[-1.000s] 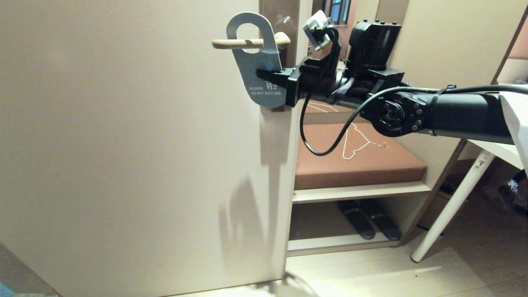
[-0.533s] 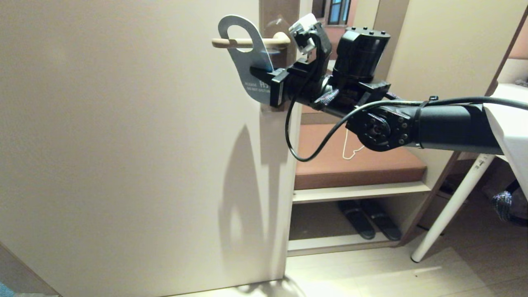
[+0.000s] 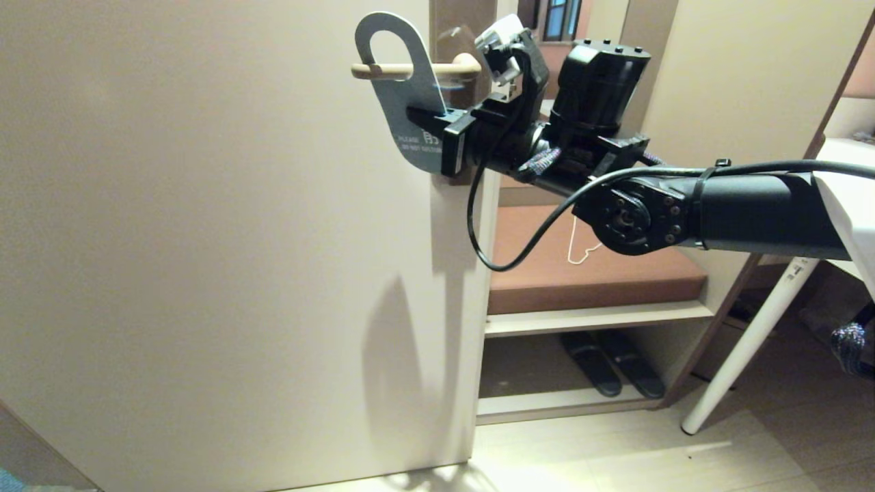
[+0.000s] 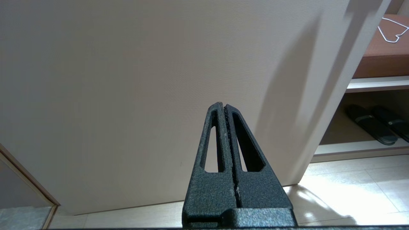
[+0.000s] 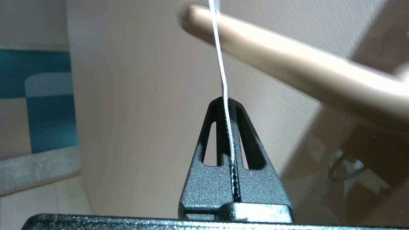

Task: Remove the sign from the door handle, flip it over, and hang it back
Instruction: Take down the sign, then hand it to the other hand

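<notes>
The sign [image 3: 405,96] shows its blue-grey "DO NOT DISTURB" face and hangs tilted, its hole around the door handle [image 3: 451,68] close to the lever's free end. From the right, my right gripper [image 3: 414,115] is shut on the sign's lower half. In the right wrist view the sign [image 5: 220,64] appears as a thin white edge pinched in the right gripper [image 5: 226,99], crossing the handle [image 5: 287,67] near its tip. My left gripper [image 4: 223,104] is shut and empty, low down in front of the door.
The beige door [image 3: 205,239] fills the left. A brown-grey plate [image 3: 465,27] backs the handle. Right of the door edge is a shelf with a brown cushion [image 3: 615,280], a white wire hanger [image 3: 580,247], dark slippers [image 3: 608,369] and a white table leg [image 3: 745,342].
My right gripper has carried the sign left along the handle toward its free end. The sign has risen slightly and now tilts with its top to the left.
</notes>
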Controlling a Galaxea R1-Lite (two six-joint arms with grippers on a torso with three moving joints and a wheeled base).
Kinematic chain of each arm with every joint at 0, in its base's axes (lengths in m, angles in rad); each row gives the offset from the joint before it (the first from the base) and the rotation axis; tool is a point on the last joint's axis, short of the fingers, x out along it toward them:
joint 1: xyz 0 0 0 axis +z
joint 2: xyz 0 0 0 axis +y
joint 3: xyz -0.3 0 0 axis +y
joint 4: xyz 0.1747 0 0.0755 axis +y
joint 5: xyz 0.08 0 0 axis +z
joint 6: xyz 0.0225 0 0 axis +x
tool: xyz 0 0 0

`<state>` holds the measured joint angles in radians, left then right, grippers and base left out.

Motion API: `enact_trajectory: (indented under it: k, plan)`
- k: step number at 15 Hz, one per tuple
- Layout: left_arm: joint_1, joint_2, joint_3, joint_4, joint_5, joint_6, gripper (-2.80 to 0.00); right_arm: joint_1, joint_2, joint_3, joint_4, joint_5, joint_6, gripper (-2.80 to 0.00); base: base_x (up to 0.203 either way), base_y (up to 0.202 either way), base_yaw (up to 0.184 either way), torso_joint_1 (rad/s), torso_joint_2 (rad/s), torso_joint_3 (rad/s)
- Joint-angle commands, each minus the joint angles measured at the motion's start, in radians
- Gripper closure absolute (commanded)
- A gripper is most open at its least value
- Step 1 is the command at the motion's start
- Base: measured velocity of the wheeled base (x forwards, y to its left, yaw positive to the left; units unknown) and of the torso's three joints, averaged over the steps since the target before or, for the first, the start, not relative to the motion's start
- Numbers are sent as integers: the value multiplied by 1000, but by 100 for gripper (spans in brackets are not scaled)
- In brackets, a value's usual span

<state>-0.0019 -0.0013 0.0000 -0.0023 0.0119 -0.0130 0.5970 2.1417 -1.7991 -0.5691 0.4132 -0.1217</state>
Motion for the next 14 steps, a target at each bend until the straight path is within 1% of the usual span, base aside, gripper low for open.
enact_trajectory:
  k: [1,4,9,14]
  plan:
    - [0,1,0,-1,0,-1,0,14,-4,0,-20,3,-1,0,0,0,0,0,0,0]
    - [0,1,0,-1,0,-1,0,35,1,7,-76,-1,28,0,0,0,0,0,0,0]
    - [0,1,0,-1,0,-1,0,52,9,46,-149,-11,34,0,0,0,0,0,0,0]
    - [0,1,0,-1,0,-1,0,58,-4,90,-170,-8,48,0,0,0,0,0,0,0]
